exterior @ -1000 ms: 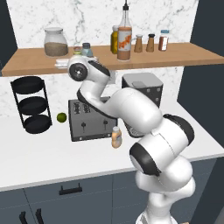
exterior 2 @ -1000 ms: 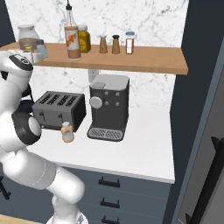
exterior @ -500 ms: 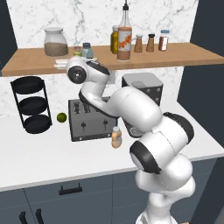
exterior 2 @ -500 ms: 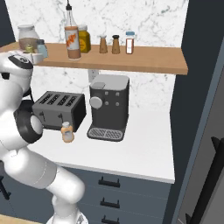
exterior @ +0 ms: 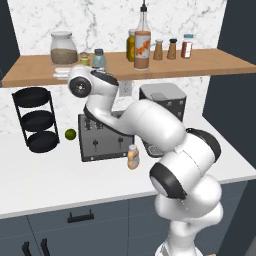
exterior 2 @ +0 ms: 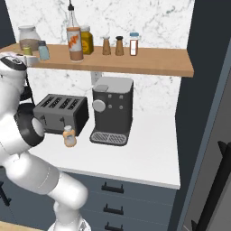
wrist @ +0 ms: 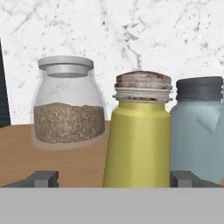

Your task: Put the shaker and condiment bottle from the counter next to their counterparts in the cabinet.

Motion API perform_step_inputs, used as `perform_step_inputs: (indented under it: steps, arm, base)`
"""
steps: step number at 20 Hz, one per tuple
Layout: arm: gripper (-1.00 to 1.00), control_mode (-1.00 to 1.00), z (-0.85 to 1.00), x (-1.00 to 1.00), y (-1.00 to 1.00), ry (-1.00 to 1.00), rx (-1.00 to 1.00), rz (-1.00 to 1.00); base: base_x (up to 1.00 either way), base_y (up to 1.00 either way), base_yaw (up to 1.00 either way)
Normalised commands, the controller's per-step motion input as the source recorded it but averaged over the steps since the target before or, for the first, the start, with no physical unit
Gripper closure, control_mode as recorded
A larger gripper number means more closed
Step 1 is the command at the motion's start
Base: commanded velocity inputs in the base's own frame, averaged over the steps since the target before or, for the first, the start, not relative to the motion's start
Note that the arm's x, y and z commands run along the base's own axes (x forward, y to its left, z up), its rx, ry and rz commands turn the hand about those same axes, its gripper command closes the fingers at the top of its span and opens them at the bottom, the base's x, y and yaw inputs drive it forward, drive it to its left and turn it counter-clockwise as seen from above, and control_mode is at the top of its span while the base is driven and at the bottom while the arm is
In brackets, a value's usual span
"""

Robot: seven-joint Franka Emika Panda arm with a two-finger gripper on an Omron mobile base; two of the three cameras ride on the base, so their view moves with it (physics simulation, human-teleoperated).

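Observation:
The yellow-green shaker stands upright on the cabinet shelf, close beside the pale blue shaker. My gripper is open, with one fingertip on each side of the yellow-green shaker. In the left base view the gripper sits at the shelf's front edge, below the shaker and the pale blue one. The peach condiment bottle stands on the white counter in front of the toaster. The tall orange-labelled bottle stands further right on the shelf.
A glass jar of brown grains stands left of the shaker. A yellow jar and brown shakers sit mid-shelf. On the counter are a toaster, a coffee machine, a black tiered rack and a lime.
The gripper's jaws have opened and let go of the yellow-green shaker, which now stands on the shelf. The arm has moved a little to the left.

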Motion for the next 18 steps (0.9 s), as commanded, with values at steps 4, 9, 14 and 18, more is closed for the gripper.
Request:
perform_step_inputs:
  steps: [4,9,14,18]
  arm:
    - [-1.0,-1.0,0.03,-0.48,0.38,0.0,0.04,0.0]
    - [-1.0,-1.0,0.06,-0.47,0.19,0.0,0.04,0.0]
    - [-1.0,-1.0,0.06,-0.86,0.0,-0.04,0.07,-0.1]
    - [-1.0,-1.0,0.23,-1.0,0.0,-0.02,0.05,-0.23]
  base:
    - [0.0,0.0,0.0]
    - [0.0,0.0,0.0]
    - [0.0,0.0,0.0]
    - [0.0,0.0,0.0]
